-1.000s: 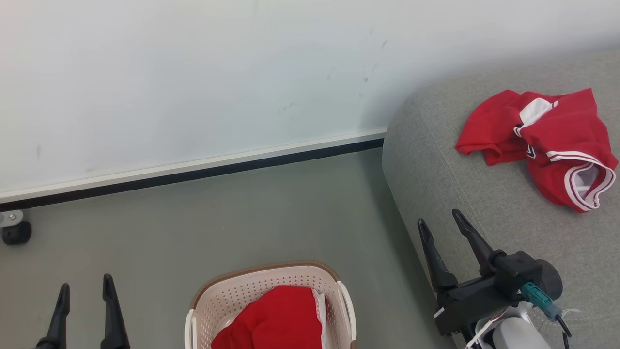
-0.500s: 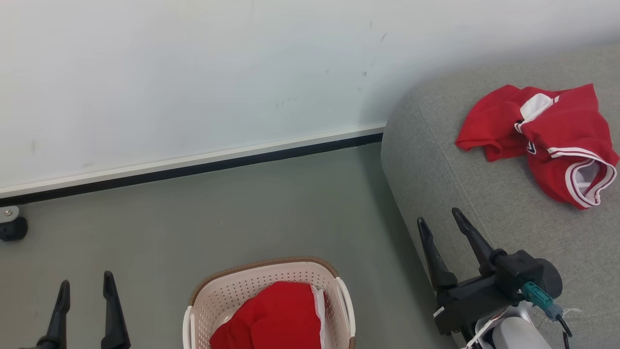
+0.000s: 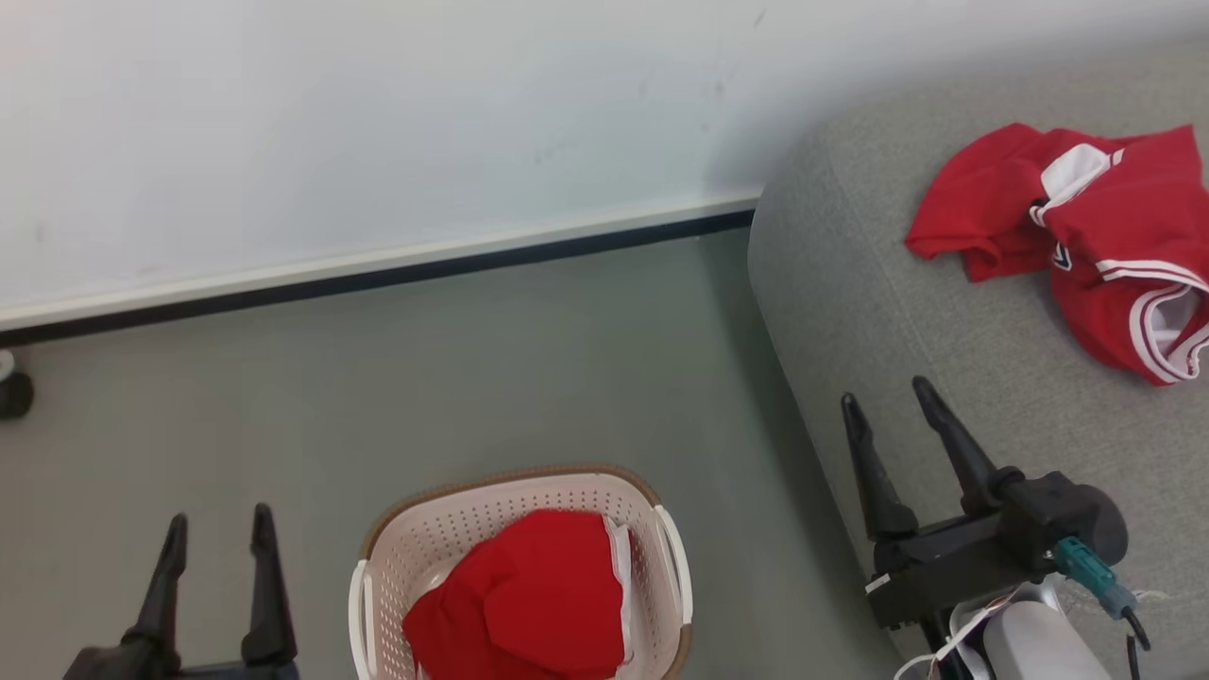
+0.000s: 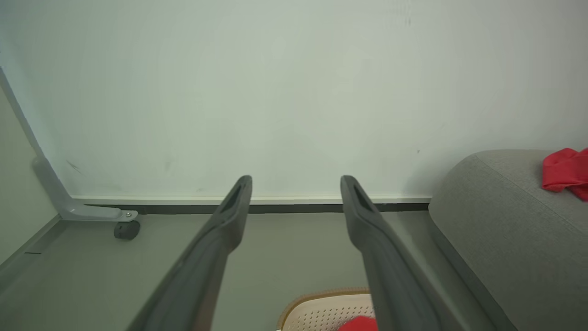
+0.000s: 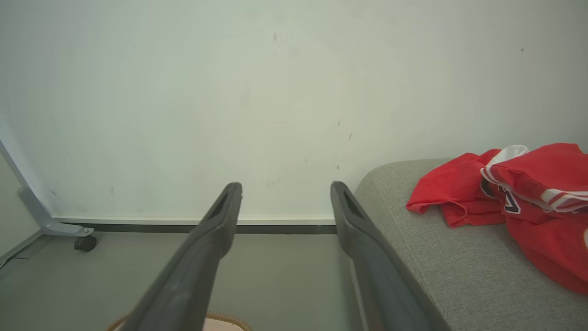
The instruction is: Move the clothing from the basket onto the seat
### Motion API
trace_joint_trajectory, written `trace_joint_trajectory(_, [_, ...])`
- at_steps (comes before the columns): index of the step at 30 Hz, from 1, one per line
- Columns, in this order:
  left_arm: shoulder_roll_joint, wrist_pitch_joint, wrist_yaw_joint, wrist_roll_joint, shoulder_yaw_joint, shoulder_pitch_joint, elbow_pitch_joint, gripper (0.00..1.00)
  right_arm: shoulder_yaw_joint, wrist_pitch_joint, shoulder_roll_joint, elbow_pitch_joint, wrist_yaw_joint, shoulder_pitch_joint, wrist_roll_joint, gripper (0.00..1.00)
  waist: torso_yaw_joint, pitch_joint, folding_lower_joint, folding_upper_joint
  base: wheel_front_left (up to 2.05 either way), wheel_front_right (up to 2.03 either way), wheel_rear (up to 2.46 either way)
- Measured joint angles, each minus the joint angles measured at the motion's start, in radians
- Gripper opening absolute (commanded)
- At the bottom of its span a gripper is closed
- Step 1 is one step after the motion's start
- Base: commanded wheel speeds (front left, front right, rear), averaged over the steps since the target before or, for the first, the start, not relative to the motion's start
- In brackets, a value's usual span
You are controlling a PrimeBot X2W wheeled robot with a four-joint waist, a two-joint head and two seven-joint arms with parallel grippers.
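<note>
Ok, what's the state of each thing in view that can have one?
left gripper: open, empty
right gripper: open, empty
basket: upright, not yet emptied
seat: one garment lying on it
clothing in the basket: bunched up, untouched
clothing on the seat: crumpled, lying loose

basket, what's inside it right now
A bunched red garment with white edge trim fills most of the basket. Whether anything lies beneath it cannot be seen, since the fabric covers most of the bottom.

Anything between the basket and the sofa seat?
Nothing. In the head view the stretch from the basket to the seat is bare grey floor.
</note>
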Motion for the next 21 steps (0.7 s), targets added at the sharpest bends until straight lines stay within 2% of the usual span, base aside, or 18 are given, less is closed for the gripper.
trace_joint_trajectory(9, [-0.006, 0.043, -0.041, 0.045, -0.108, -0.112, 0.035, 1.0, -0.041, 0.0, -0.01, -0.057, -0.026, -0.004, 0.003, 1.0, -0.001, 0.098, 0.0, 0.0, 0.0, 0.0, 0.0])
trace_joint_trajectory(21, [-0.024, 0.149, -0.133, 0.115, -0.277, -0.314, 0.249, 1.0, -0.078, 0.0, -0.029, -0.144, -0.052, -0.083, 0.002, 1.0, -0.018, 0.265, 0.0001, 0.0001, 0.0, 0.0, 0.0])
